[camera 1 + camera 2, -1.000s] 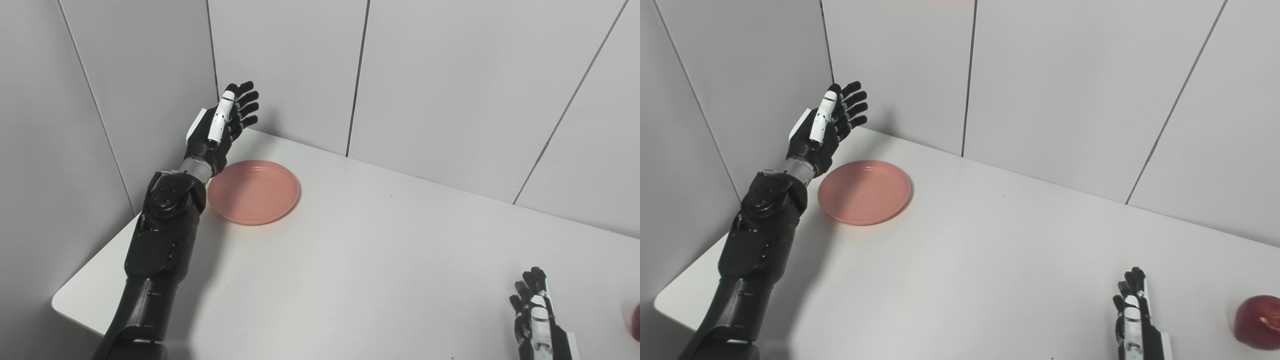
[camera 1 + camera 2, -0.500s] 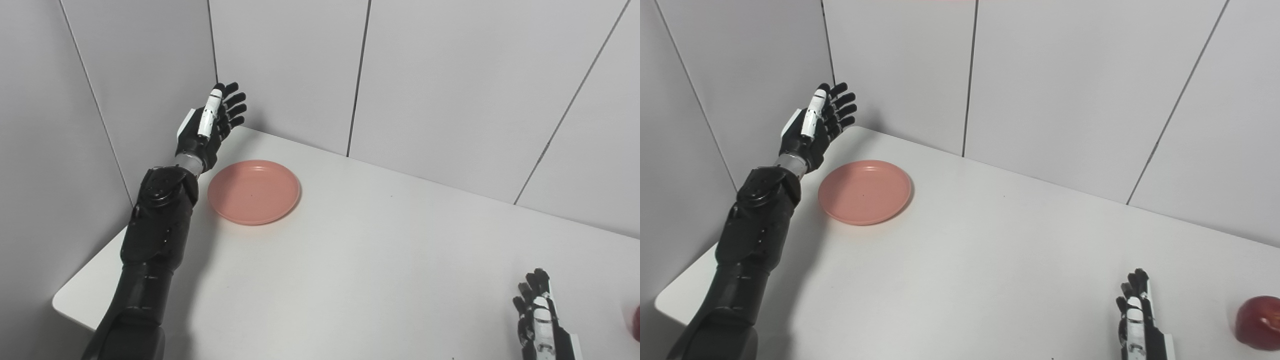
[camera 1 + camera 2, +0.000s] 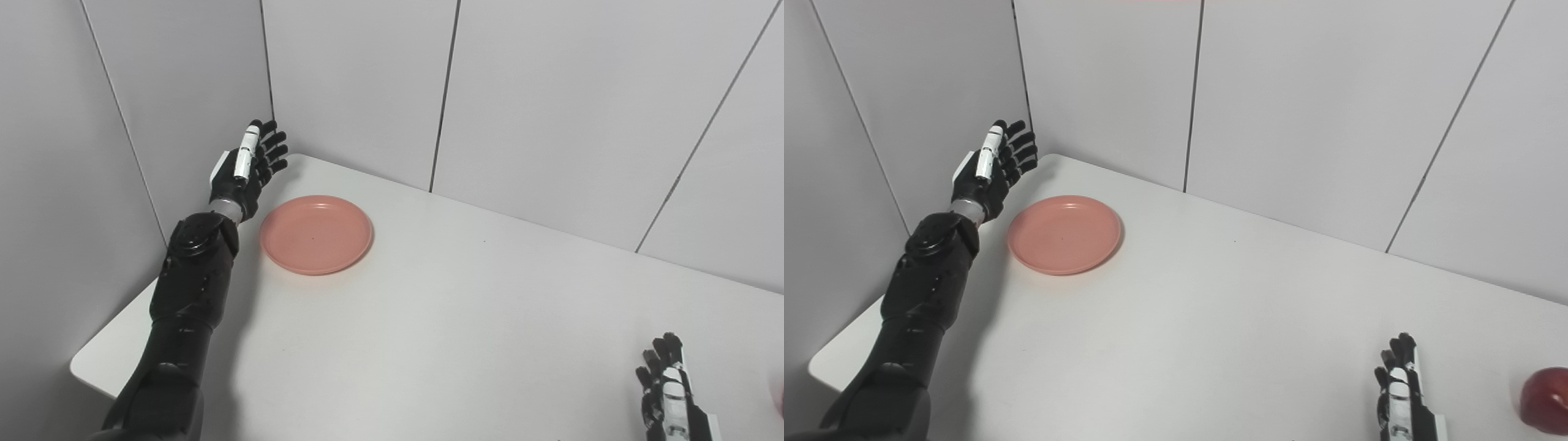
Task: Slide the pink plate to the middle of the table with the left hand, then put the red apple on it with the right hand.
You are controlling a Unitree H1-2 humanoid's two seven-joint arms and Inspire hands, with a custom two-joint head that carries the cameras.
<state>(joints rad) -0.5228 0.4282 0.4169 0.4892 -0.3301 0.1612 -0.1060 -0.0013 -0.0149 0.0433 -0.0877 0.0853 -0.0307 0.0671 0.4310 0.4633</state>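
With fingers apart and empty, the left hand [image 3: 245, 174] stands edge-on left of the pink plate [image 3: 316, 234], seemingly to push it rightward, while the right hand [image 3: 1402, 392], fingers also apart, waits near the red apple [image 3: 1545, 392].

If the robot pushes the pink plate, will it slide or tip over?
The plate looks low and flat on the smooth table, so it will probably slide. A push high on its raised rim might tilt it a little. It looks like light plastic, so likely easy to move.

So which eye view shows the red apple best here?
The right eye view: most of the red apple shows on the table at the right edge. The left eye view catches only a faint sliver at its right edge.
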